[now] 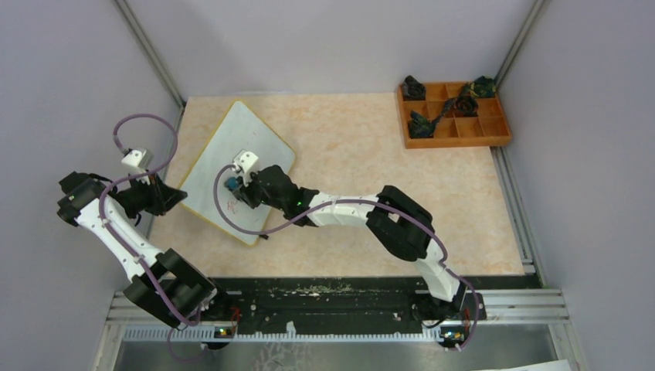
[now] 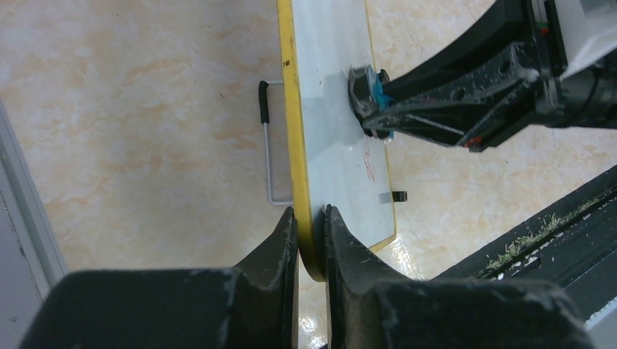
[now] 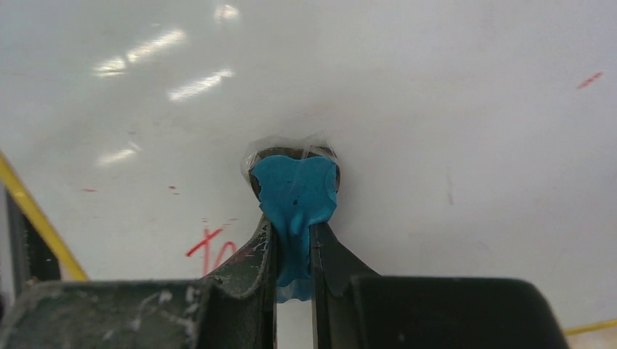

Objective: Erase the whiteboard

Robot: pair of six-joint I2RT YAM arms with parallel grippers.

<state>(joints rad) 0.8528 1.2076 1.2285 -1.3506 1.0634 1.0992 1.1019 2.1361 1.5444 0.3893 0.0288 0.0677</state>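
Observation:
The whiteboard (image 1: 243, 135) lies tilted at the table's left, white with a thin yellow edge (image 2: 291, 109). My left gripper (image 1: 179, 198) is shut on its near-left edge, a finger on each face (image 2: 311, 215). My right gripper (image 1: 232, 185) is shut on a blue eraser (image 3: 295, 189) whose dark pad presses on the board's surface (image 3: 378, 87). The eraser (image 2: 367, 91) also shows in the left wrist view. Red handwriting (image 3: 207, 243) sits just in front of the eraser, nearer the board's front corner (image 1: 234, 205). A few faint red specks (image 3: 591, 78) dot the board.
An orange-brown compartment tray (image 1: 494, 141) with several dark objects stands at the back right. A wire stand (image 2: 268, 145) juts from under the board's left edge. Grey walls close in both sides, and a black rail (image 1: 324, 295) runs along the near edge.

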